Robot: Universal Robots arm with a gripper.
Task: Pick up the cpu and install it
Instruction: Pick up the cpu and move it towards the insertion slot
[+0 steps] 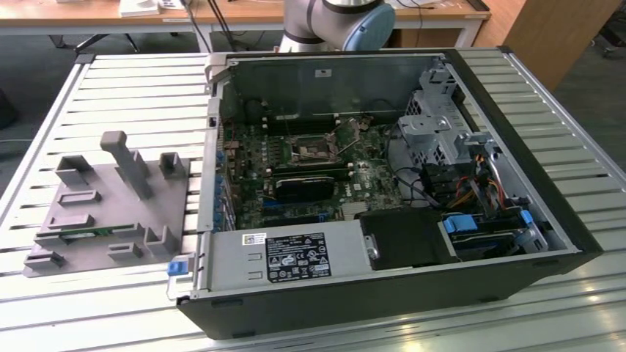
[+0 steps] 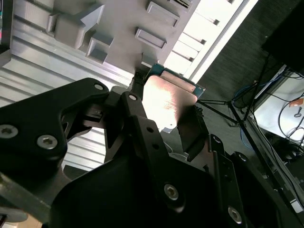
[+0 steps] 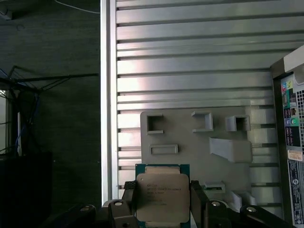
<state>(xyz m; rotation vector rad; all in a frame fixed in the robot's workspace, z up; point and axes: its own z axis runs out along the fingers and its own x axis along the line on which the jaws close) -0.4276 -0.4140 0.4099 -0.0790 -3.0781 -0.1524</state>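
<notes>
While it hangs high over the slatted table (image 3: 190,47), the single gripper (image 3: 162,204) pinches one cpu (image 3: 161,192) between two fingers (image 3: 129,199), held aloft above one grey fixture plate (image 3: 190,152), beside one open computer case (image 1: 411,176).

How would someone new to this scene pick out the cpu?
In the first wrist view, find the slatted table and the grey fixture plate on it. Nearer the camera, the gripper clamps the cpu: a flat square chip, silvery top with green rim, unlike the plate's plain grey blocks.
</notes>
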